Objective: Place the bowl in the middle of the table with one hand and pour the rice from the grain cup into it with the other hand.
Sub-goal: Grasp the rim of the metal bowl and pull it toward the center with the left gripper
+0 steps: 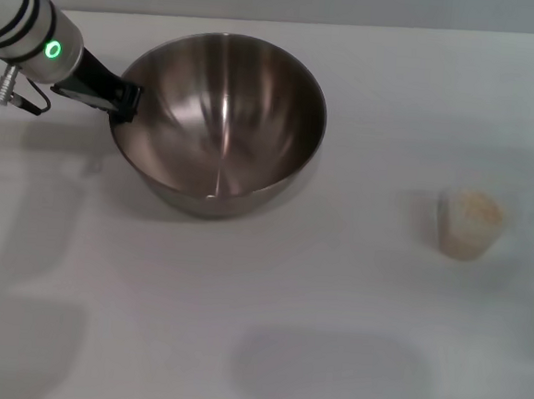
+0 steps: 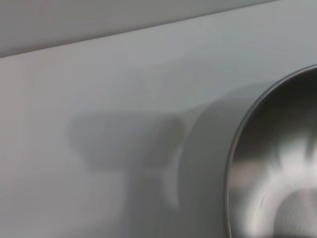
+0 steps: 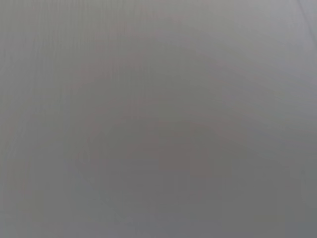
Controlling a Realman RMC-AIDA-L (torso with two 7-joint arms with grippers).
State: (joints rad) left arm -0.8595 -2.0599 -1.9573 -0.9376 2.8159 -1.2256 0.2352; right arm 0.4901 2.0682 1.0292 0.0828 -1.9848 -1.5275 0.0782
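The steel bowl [image 1: 222,122] sits left of centre on the white table [image 1: 330,334], its shiny inside bare. My left gripper [image 1: 125,101] is at the bowl's left rim and looks shut on it, black fingers pinching the edge. In the left wrist view the bowl [image 2: 267,168] fills one corner, with its shadow on the table [image 2: 99,89]. The grain cup [image 1: 469,223] stands upright at the right, holding pale rice [image 1: 474,211]. My right gripper is out of view; its wrist view shows only plain grey surface.
The table's far edge [image 1: 355,23] runs behind the bowl. A soft shadow [image 1: 327,371] lies on the near middle of the tabletop. Bare white surface separates the bowl and the cup.
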